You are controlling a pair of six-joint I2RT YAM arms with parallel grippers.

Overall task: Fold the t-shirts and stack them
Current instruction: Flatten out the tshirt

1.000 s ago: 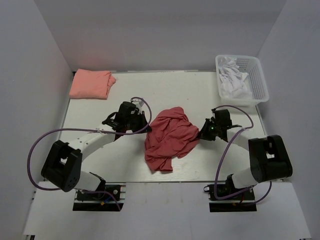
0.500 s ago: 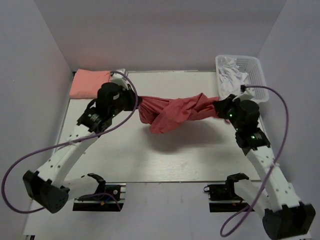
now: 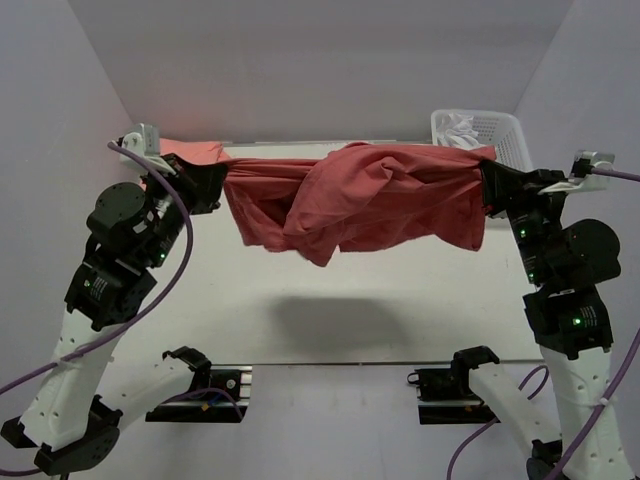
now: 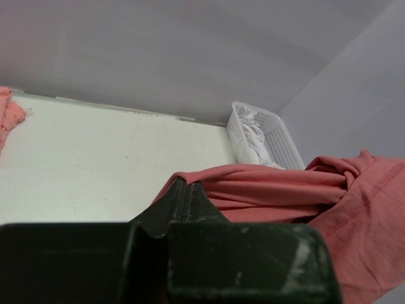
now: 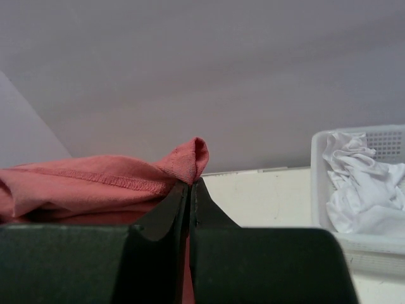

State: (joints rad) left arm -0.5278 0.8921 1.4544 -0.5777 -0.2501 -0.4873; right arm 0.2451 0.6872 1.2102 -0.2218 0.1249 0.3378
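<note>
The brick-red t-shirt (image 3: pixel 360 200) hangs stretched in the air between both grippers, twisted and bunched in its middle, high above the table. My left gripper (image 3: pixel 212 183) is shut on its left edge; the left wrist view shows the cloth (image 4: pixel 285 193) pinched at the fingertips (image 4: pixel 183 193). My right gripper (image 3: pixel 490 180) is shut on its right edge; the right wrist view shows a tuft of cloth (image 5: pixel 190 158) sticking out above the closed fingertips (image 5: pixel 190 190). The folded salmon-pink t-shirt (image 3: pixel 195 152) lies at the table's back left, mostly hidden behind the left arm.
A white plastic basket (image 3: pixel 480 128) with crumpled white cloth stands at the back right, partly behind the red shirt; it also shows in the right wrist view (image 5: pixel 361 183) and the left wrist view (image 4: pixel 259 136). White walls close in the table on three sides.
Both arms have risen and spread apart, lifting the red t-shirt from a heap on the table into a taut span in the air.
</note>
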